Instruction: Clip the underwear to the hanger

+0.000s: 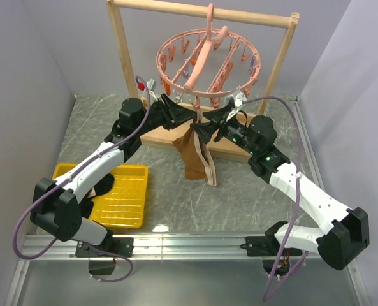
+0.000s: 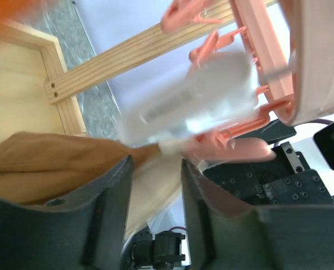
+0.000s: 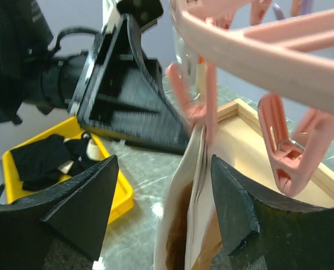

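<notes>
The pink ring hanger (image 1: 208,64) hangs by its hook from the wooden rack. The brown underwear (image 1: 195,156) hangs below its near rim. In the right wrist view a pink clip (image 3: 197,109) pinches the top of the pale waistband (image 3: 196,185). My right gripper (image 3: 164,163) is open wide, with the hanging fabric between its jaws, close to the right finger. My left gripper (image 2: 155,163) is open a little, and beige waistband (image 2: 155,174) lies between its fingertips under a pink clip (image 2: 228,147). In the top view both grippers, left (image 1: 190,116) and right (image 1: 204,124), meet at the underwear's top.
The wooden rack (image 1: 201,11) stands at the back, its base frame (image 1: 160,135) just behind the grippers. A yellow tray (image 1: 134,175) at the front left holds a black garment (image 3: 43,160). Grey walls close in the left and right sides.
</notes>
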Robot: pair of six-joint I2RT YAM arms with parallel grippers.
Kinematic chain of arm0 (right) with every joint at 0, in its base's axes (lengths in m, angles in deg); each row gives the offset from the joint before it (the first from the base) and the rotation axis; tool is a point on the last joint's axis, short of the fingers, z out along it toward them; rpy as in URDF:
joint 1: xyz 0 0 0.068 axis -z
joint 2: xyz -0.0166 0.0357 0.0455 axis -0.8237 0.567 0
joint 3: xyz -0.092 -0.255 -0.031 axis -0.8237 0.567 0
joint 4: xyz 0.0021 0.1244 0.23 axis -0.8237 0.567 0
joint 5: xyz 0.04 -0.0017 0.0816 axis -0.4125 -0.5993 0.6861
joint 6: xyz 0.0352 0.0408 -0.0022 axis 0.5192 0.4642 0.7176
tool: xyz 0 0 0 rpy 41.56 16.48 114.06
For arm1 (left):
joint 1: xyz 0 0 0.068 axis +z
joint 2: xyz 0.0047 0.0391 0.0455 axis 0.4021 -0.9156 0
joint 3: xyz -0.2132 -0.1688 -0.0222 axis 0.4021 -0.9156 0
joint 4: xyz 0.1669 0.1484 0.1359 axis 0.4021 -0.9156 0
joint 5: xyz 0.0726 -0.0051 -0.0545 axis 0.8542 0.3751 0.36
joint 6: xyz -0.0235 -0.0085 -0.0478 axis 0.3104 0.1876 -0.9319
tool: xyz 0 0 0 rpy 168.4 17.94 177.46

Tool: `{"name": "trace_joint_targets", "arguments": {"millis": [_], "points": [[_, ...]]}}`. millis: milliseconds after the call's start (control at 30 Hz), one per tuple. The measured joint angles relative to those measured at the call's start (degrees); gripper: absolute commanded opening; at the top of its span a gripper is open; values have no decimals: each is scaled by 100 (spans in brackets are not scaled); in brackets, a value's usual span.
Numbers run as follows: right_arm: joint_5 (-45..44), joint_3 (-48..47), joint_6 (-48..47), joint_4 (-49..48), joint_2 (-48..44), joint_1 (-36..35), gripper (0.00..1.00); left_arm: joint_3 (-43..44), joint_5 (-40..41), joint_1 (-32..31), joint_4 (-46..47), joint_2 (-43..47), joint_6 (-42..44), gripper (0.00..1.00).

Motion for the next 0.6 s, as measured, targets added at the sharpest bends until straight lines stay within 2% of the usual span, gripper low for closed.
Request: {"name": "trace_joint_targets", "arguments": {"millis": [367, 600], "points": [[345, 450, 22, 533, -957, 31, 74, -476, 160, 214, -457, 765, 518, 62], [343, 804, 22, 798, -1580, 212, 74, -872, 243, 291, -636, 1191, 859, 65]]}}
